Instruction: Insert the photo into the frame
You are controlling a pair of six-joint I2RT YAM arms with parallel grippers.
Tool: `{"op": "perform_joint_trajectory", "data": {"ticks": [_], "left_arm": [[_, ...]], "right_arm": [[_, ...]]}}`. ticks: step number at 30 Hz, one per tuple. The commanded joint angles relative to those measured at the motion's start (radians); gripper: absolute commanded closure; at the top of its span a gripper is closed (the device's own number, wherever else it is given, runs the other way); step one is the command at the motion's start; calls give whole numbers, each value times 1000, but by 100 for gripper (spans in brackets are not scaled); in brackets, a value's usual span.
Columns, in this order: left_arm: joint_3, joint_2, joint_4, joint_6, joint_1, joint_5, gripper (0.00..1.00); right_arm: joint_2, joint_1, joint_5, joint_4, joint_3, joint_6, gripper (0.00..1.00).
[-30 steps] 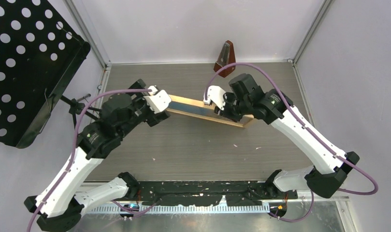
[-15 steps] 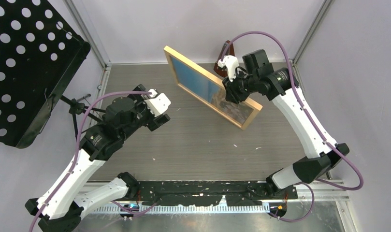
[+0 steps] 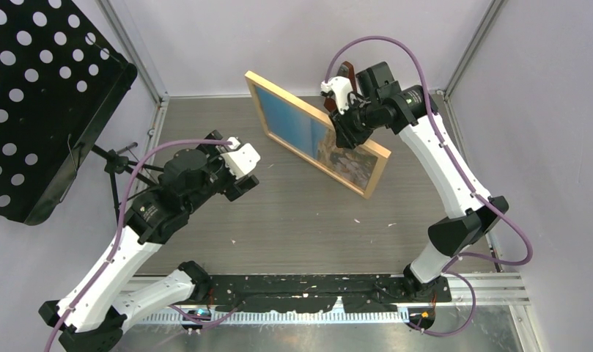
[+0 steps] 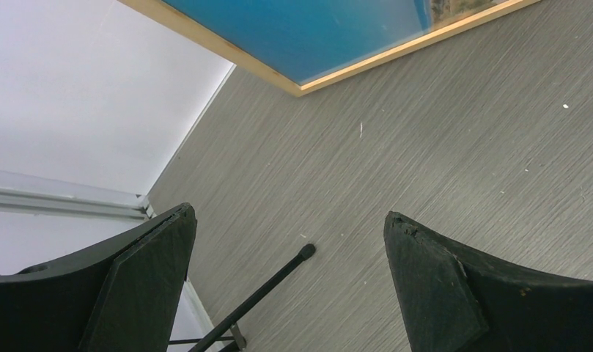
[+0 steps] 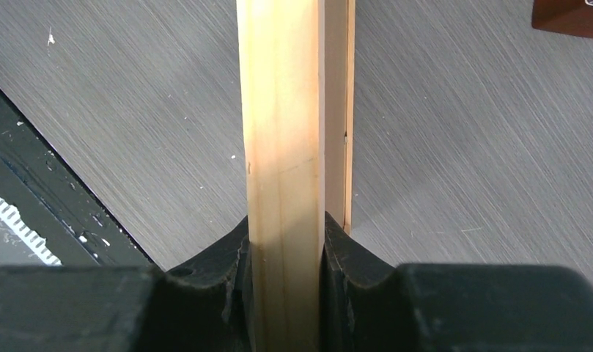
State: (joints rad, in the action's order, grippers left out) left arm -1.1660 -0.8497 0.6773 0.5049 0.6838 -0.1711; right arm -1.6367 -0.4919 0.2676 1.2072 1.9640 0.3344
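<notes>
Right gripper [image 3: 343, 117] pinches the top edge of the wooden frame [image 3: 379, 174] in the top view, holding it tipped up over the table [image 3: 293, 220] with the sky-and-rocks photo [image 3: 297, 125] inside; the left gripper [image 3: 242, 169] sits apart, spread wide. Left wrist view shows wide-apart fingers [image 4: 146, 286] and one frame [image 4: 366, 66] corner above them. Right wrist view shows both fingers [image 5: 212, 271] squeezing the frame's [image 5: 282, 110] edge.

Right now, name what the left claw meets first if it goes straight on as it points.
Probably the grey table, short of the frame tilted up beyond it, though depth is unclear. The left claw is open.
</notes>
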Motion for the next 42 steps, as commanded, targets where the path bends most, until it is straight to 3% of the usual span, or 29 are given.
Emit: {"op": "perform_joint_trajectory", "data": {"ticks": [1, 10, 19, 25, 42], "left_arm": [[5, 12, -41, -6, -7, 14, 0], [4, 11, -30, -2, -9, 8, 0], [11, 6, -33, -14, -9, 7, 0], [36, 2, -42, -26, -10, 12, 1], [82, 7, -59, -42, -18, 29, 0]], "right_arm": [[-2, -11, 107, -54, 99, -51, 94], [-1, -13, 107, -18, 158, -33, 94], [66, -14, 205, -27, 116, -86, 95], [103, 8, 297, -91, 23, -163, 95], [112, 222, 564, -326, -267, -390, 94]]}}
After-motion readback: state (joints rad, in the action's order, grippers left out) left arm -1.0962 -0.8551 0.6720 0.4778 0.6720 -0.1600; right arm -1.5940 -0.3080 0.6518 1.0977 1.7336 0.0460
